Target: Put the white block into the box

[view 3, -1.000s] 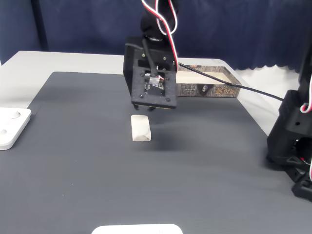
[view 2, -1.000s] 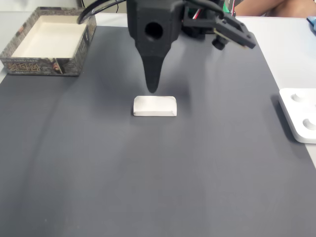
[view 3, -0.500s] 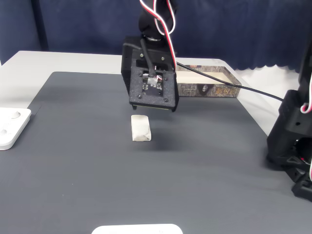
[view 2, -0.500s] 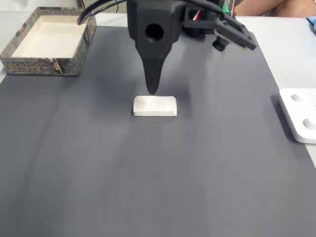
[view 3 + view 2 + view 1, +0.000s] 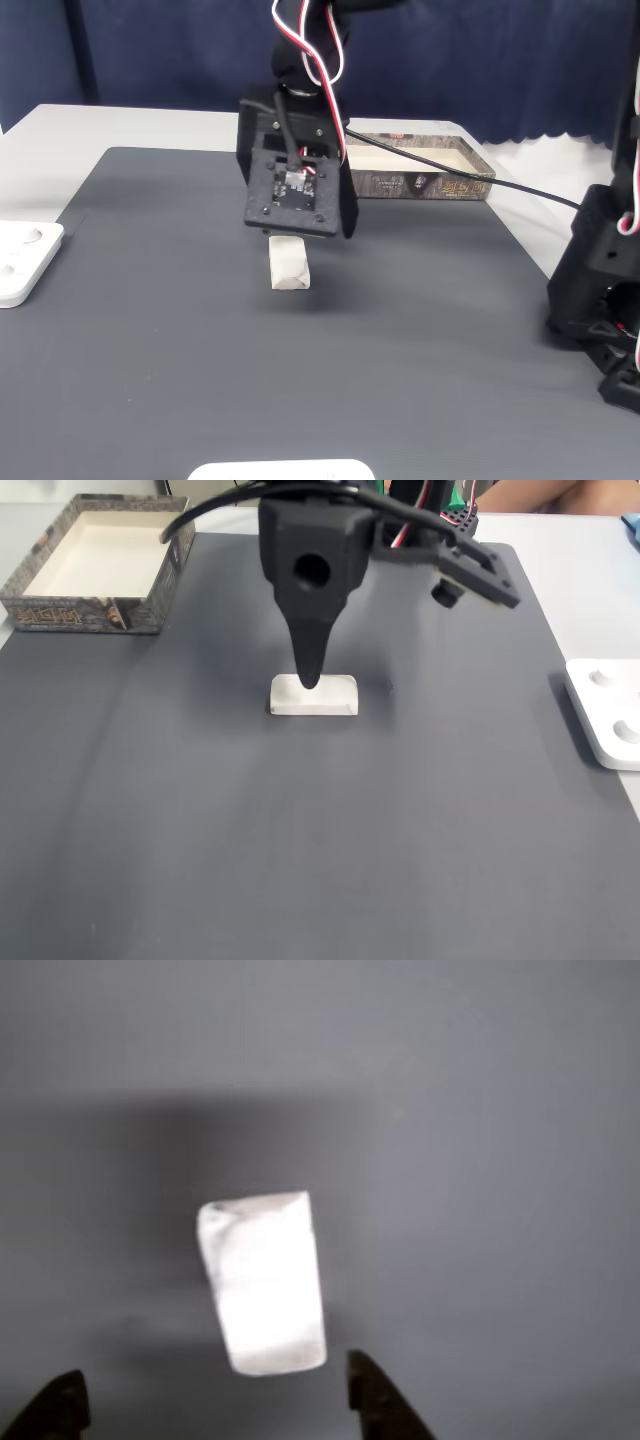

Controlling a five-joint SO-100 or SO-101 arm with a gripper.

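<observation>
The white block (image 5: pixel 262 1280) lies flat on the dark grey mat (image 5: pixel 300 830), near the mat's middle in both fixed views (image 5: pixel 314 695) (image 5: pixel 288 265). My gripper (image 5: pixel 215 1407) is open. Its two dark fingertips (image 5: pixel 375 1400) stand wide apart at the bottom of the other view, with the block just ahead of the gap. In a fixed view the gripper (image 5: pixel 310 683) points down, its tip over the block's far edge. The box (image 5: pixel 95 560), cream inside with dark patterned sides, sits at the mat's far left corner and holds nothing I can see.
A flat white device (image 5: pixel 610 715) with round dimples rests off the mat's right edge. In the opposite fixed view a black arm base (image 5: pixel 600 290) stands at the right and a white rounded object (image 5: pixel 280 470) shows at the bottom edge. A cable (image 5: pixel 500 182) runs past the box.
The gripper has come down and forward toward the block, so its tip now overlaps the block's far edge. The block and box have not moved.
</observation>
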